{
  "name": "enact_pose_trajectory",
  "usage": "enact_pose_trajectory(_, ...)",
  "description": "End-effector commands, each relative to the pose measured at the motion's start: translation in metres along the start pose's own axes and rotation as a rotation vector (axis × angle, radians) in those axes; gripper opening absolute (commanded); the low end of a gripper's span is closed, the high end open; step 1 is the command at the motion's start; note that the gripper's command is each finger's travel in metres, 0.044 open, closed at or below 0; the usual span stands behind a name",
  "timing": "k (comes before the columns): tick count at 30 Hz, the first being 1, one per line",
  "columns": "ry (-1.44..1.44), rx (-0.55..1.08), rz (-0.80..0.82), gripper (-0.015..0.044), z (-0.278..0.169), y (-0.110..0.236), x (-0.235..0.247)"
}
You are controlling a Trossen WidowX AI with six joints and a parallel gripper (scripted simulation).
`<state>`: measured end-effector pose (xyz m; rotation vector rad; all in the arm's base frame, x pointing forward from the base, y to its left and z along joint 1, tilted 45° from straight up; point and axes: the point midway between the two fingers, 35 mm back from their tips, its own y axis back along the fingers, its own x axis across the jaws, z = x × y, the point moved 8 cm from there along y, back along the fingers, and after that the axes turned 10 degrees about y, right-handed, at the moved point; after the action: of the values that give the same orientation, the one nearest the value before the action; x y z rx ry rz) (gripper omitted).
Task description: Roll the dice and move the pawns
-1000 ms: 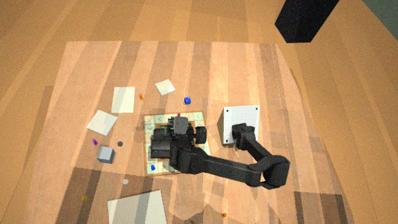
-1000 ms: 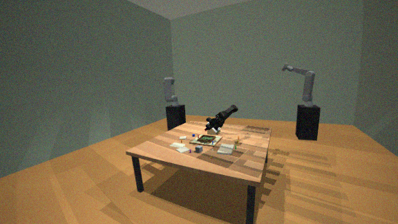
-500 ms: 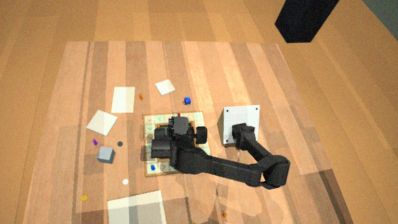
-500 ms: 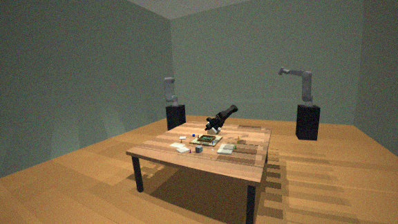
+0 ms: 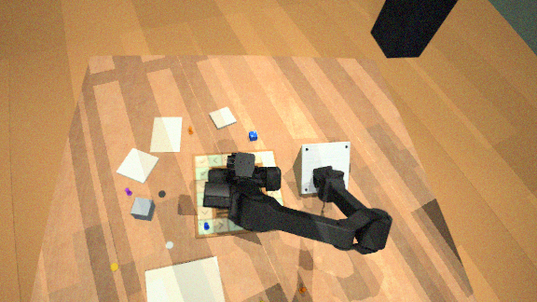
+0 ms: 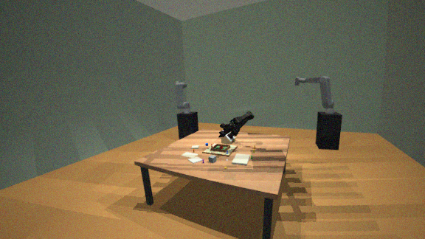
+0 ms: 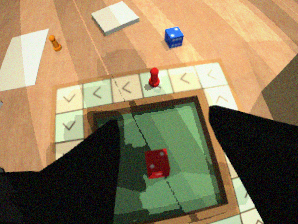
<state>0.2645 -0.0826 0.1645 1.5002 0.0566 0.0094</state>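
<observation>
Red die (image 7: 157, 163): small red cube, lay inside the tray (image 7: 212, 183), on its green floor near the middle; the number on top could not be read. Tray: square, brown-walled, ringed by pale arrow squares of the board. Blue die (image 7: 173, 36): blue cube with white pips, rested on the table beyond the board, well apart from the tray. Red pawn (image 7: 153, 76): stood upright on a far-edge square of the board. Blue pawn (image 5: 206, 226): upright on a square at the board's opposite edge.
</observation>
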Motion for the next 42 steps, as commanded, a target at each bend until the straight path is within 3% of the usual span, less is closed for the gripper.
enact_pose_trajectory(1, 0.0, -0.01, 0.015, 0.0368, 0.015, 0.016, -0.002)
enact_pose_trajectory(4, 0.004, 0.007, 0.011, 0.044, 0.016, 0.014, -0.002)
enact_pose_trajectory(5, 0.015, 0.059, 0.002, 0.044, 0.018, 0.008, -0.002)
enact_pose_trajectory(11, 0.035, 0.688, 0.086, 0.044, 0.045, -0.05, -0.006)
enact_pose_trajectory(14, 0.007, 0.826, 0.162, 0.044, 0.054, -0.062, -0.008)
enact_pose_trajectory(19, 0.007, 0.76, 0.11, 0.044, 0.051, -0.06, -0.009)
enact_pose_trajectory(26, 0.398, 0.726, 0.274, 0.0275, 0.084, -0.1, -0.02)
enact_pose_trajectory(35, 1.042, 0.626, 0.548, 0.0275, 0.127, -0.168, -0.052)
enact_pose_trajectory(42, 1.318, 0.559, 0.672, 0.0275, 0.142, -0.199, -0.071)
